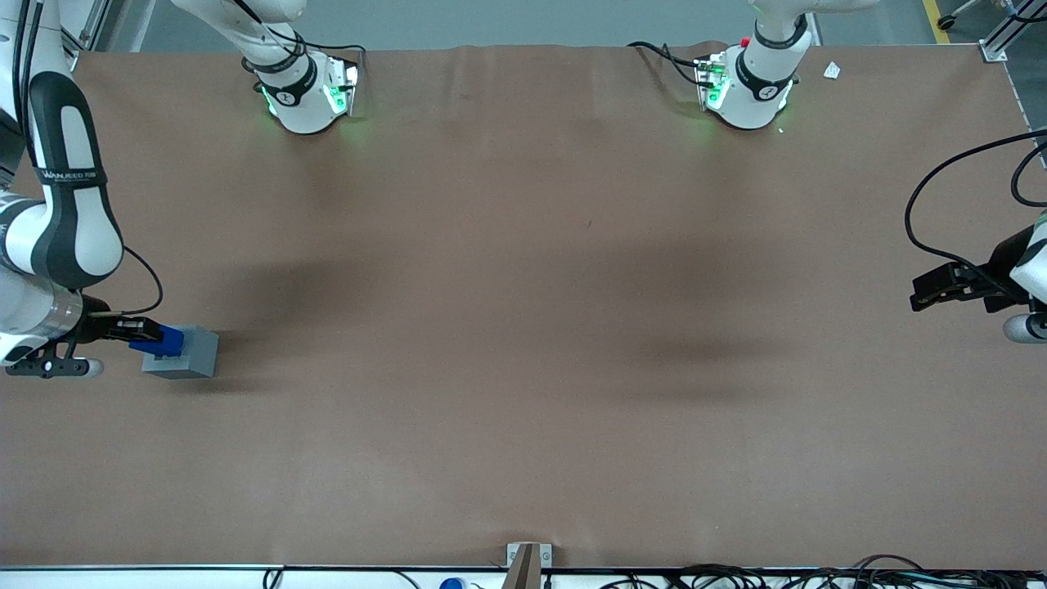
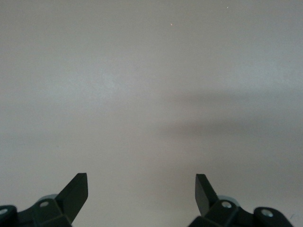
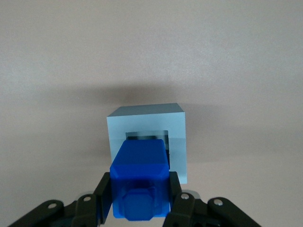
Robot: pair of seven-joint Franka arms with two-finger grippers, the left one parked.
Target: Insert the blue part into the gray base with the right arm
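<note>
Blue part [image 3: 140, 177], clamped in hand [image 3: 140, 201], above gray base's [image 3: 176, 124] recess.

bright blue part [image 3: 140, 177], pale gray base [image 3: 146, 124], black tool [image 1: 141, 330], brown table [image 1: 523, 327].

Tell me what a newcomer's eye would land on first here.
The bright blue part, clamped in the right arm's gripper at the working arm's end of the table, held just above the gray base. Its leading end lines up with the square recess in the base's top, not yet seated.
</note>
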